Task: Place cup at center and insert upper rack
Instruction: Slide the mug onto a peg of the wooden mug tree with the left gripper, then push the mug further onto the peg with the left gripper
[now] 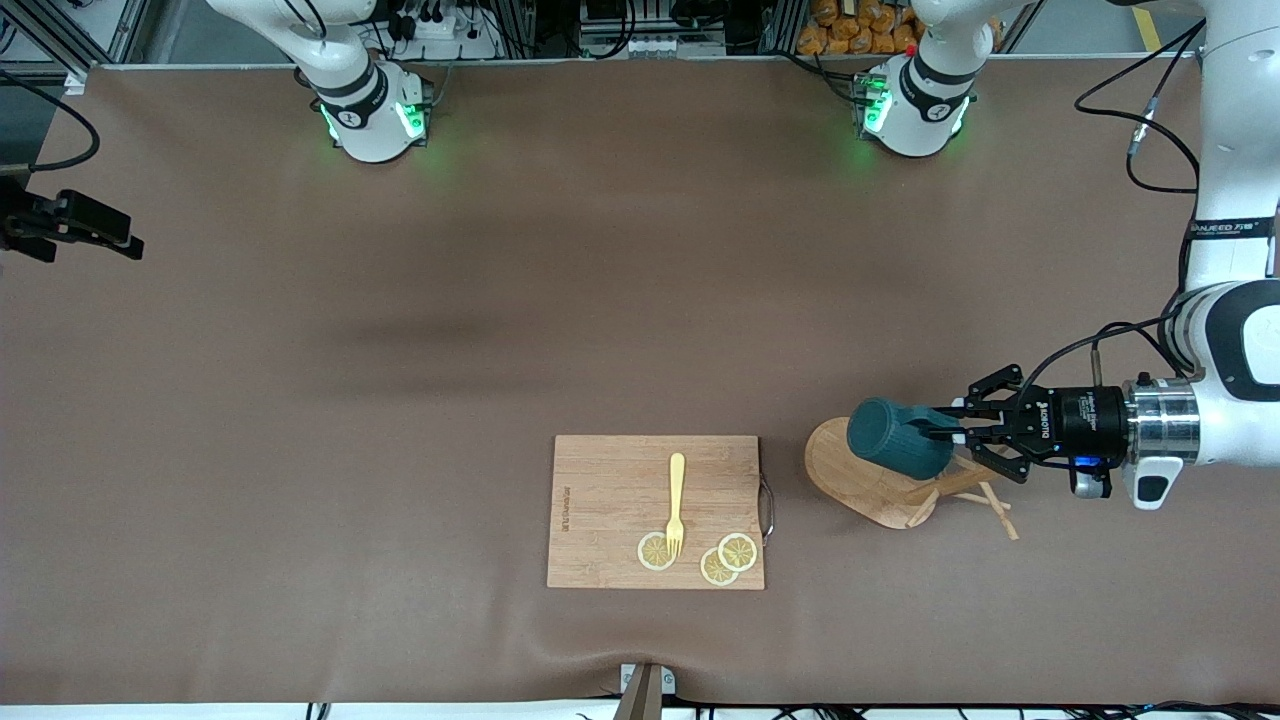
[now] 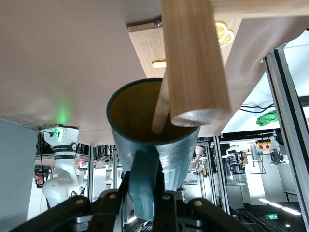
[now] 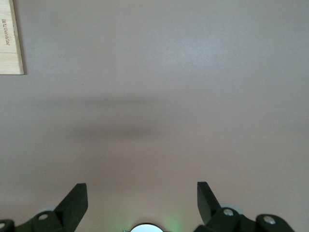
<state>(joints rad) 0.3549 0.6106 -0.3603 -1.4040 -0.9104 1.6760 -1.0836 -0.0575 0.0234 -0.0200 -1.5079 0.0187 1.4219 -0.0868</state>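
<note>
Sideways, the left gripper [image 1: 950, 432] clamps the cup [image 1: 895, 440] by its handle over the upper rack [image 1: 880, 482]; the right gripper [image 3: 142, 200] waits, fingers wide.

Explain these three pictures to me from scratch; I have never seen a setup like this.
Two white robot arms stand at a brown table. The big picture looks down from a high camera facing them; the other two come from cameras on each arm's wrist.

The left tool is shut on the handle of a dark teal cup, held on its side over a wooden mug tree that stands upright on the table. In the left wrist picture one of its pegs pokes into the cup's mouth.

Toward the right arm's end from the mug tree lies a cutting board carrying a yellow fork and three lemon slices.

The right arm waits, its right tool open over bare table far from the board.
</note>
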